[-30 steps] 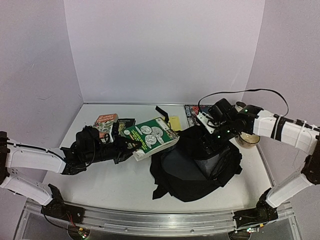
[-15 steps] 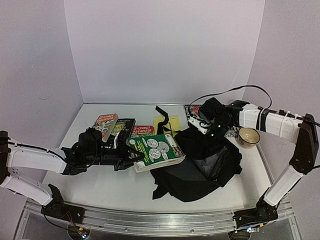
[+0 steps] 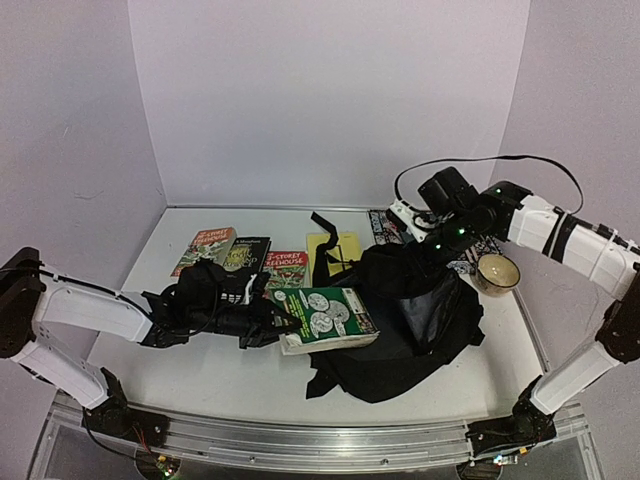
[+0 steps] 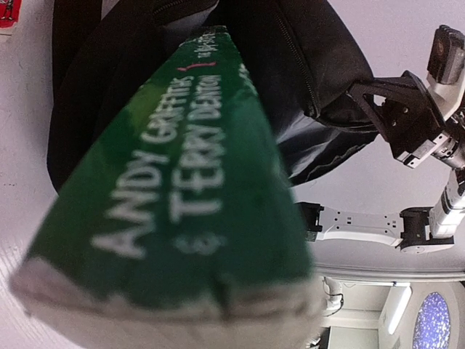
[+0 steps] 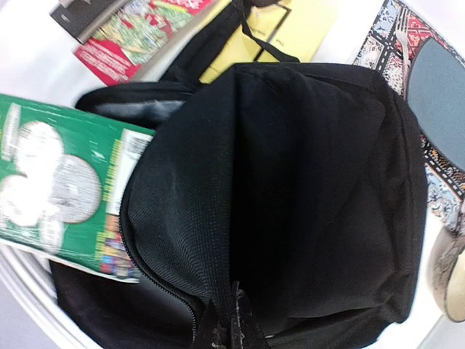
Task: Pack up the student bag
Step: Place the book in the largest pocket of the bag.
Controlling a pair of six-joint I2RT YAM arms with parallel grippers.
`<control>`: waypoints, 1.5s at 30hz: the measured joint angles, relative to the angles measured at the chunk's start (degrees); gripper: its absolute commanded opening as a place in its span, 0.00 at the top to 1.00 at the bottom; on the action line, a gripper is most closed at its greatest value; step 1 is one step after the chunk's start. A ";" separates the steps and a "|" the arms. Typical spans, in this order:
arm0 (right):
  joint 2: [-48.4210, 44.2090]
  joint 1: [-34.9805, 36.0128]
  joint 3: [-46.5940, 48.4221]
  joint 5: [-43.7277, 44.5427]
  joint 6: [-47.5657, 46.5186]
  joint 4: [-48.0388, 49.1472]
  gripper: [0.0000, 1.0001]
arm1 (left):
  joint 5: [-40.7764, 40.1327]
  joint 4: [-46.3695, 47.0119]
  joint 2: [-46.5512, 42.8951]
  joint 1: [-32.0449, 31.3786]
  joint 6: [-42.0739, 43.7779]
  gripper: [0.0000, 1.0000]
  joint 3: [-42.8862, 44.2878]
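The student bag, a big soft black backpack, lies right of centre with its zipped mouth facing left. My right gripper is shut on the fabric of the student bag's upper flap beside the zipper and holds it raised; the fingertips pinch the cloth at the bottom of the right wrist view. My left gripper is shut on a thick green book, gripping its left end, and the book's far end lies at the bag's mouth. The green spine fills the left wrist view and hides the left fingers.
Three more books lie in a row behind the left arm. A yellow sheet and a bag strap lie further back. A patterned mat and a mug sit at the right.
The left arm carried the green book right and toward the front, up to the bag's mouth. The right gripper went from open to shut on the bag's flap and lifted it.
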 measured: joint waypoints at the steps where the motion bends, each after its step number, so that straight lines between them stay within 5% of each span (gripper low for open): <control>1: -0.40 0.01 -0.01 -0.61 0.71 0.10 1.00 | 0.06 -0.04 0.58 -0.11 -0.01 1.00 0.53; 22: -6.56 3.29 -7.09 -5.98 16.36 11.93 1.00 | -1.81 -0.58 17.47 -2.05 0.49 1.00 17.16; 45: -9.12 16.61 -12.80 6.05 31.93 22.10 1.00 | -10.26 0.91 31.53 -8.53 -0.49 0.95 28.04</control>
